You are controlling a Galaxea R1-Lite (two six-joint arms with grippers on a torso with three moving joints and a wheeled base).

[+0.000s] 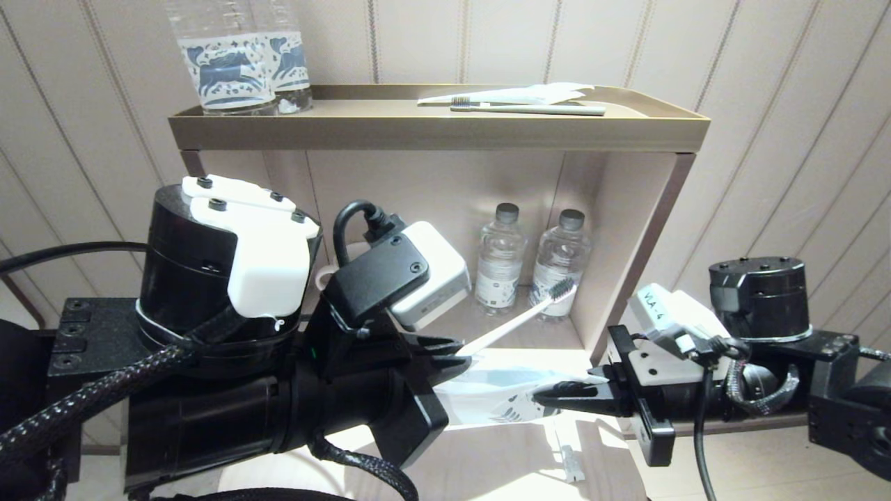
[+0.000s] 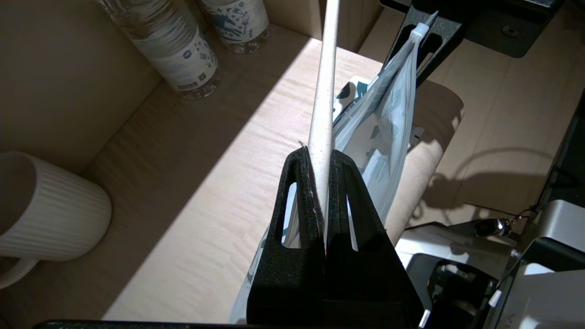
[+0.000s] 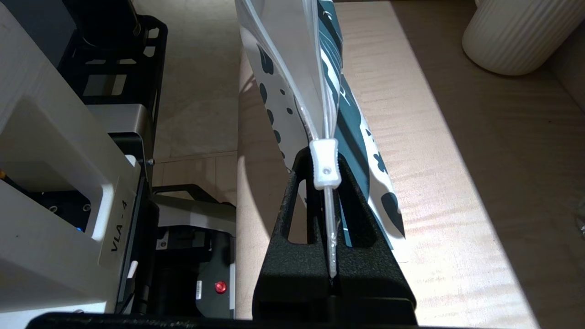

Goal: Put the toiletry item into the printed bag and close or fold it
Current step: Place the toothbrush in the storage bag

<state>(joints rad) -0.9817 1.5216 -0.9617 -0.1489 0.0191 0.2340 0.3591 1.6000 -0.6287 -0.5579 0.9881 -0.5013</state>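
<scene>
Shelf (image 1: 487,327): holds water bottles (image 1: 500,257).
Left gripper (image 1: 456,351): fingers clamped on white toothbrush (image 1: 518,316).
Right gripper (image 1: 550,398): fingers pinching printed bag (image 1: 494,398) edge.

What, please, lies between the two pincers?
In the head view, the translucent leaf-printed plastic bag spans between the left pincer and right pincer.

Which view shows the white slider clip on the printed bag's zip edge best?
The right wrist view: the slider clip sits sharp and central, just above the shut right gripper pinching the printed bag. The left wrist view shows it small and distant. The head view does not show it clearly.
</scene>
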